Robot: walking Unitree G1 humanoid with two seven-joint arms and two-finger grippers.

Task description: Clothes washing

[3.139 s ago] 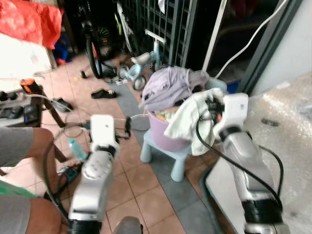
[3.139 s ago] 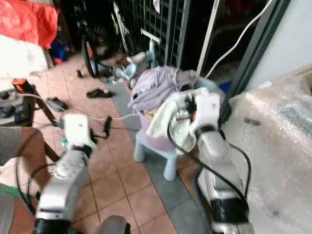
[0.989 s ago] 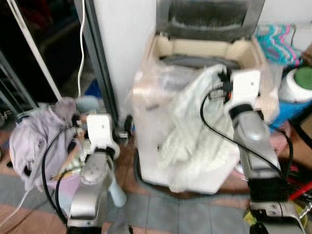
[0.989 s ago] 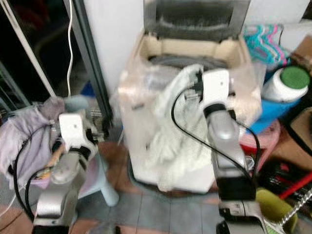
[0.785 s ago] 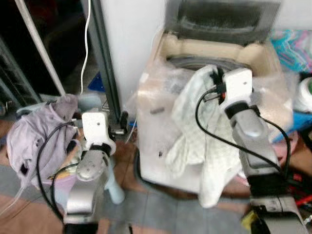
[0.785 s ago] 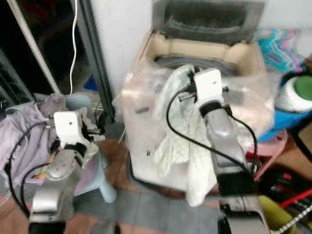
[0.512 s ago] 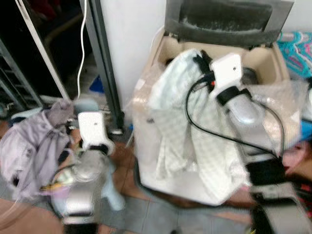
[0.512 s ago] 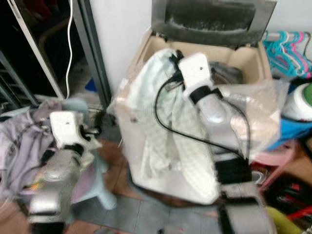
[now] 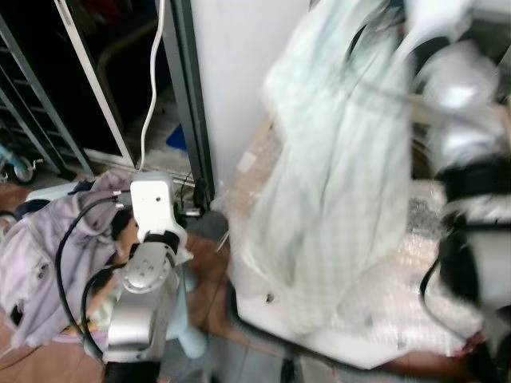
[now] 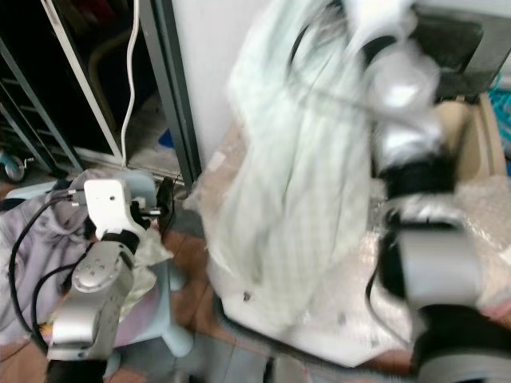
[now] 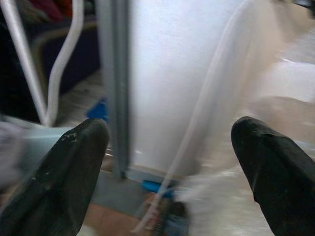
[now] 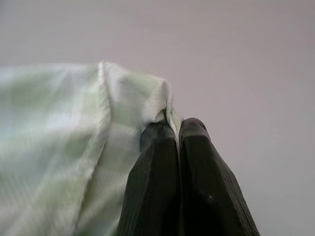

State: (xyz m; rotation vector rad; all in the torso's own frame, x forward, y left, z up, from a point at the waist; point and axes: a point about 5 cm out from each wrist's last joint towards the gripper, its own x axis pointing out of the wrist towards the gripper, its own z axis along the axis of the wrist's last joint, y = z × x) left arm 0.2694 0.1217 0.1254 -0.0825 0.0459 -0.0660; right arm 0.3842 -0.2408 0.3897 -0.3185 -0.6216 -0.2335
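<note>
washing machine: cream top-loading washing machine wrapped in clear bubble wrap (image 10: 471,152), dark lid up at the back, standing against a white wall; blurred in both eye views.
garment: large pale green-and-white checked cloth (image 9: 343,175) hangs from up high, draping down in front of the machine's near left corner, lower hem near the machine's base.
laundry pile: heap of lilac and mixed clothes (image 9: 40,255) in a basket on a pale blue plastic stool (image 9: 188,339), to the robot's left, beside the dark metal door frame (image 9: 188,96).
right gripper: right gripper (image 12: 178,129) raised high on the silver arm; fingers pressed together, pinching a folded edge of the checked cloth.
left gripper: left gripper (image 11: 170,147) low over the laundry pile, fingers spread wide, nothing between them.
handling: judged soft, limp, light; it folds and swings freely and could snag on the machine rim or slip from a thin pinch. Best hold looks like a bunched edge or seam, as gripped now, lifted until the hem can pass over the rim.
view differences: right wrist view gives the pinch itself, cloth edge sandwiched between the fingers against plain wall; eye views are too blurred there but give the full hang of the cloth and the machine. Left wrist view gives the open fingers and the door frame with a white hose (image 11: 64,59).
</note>
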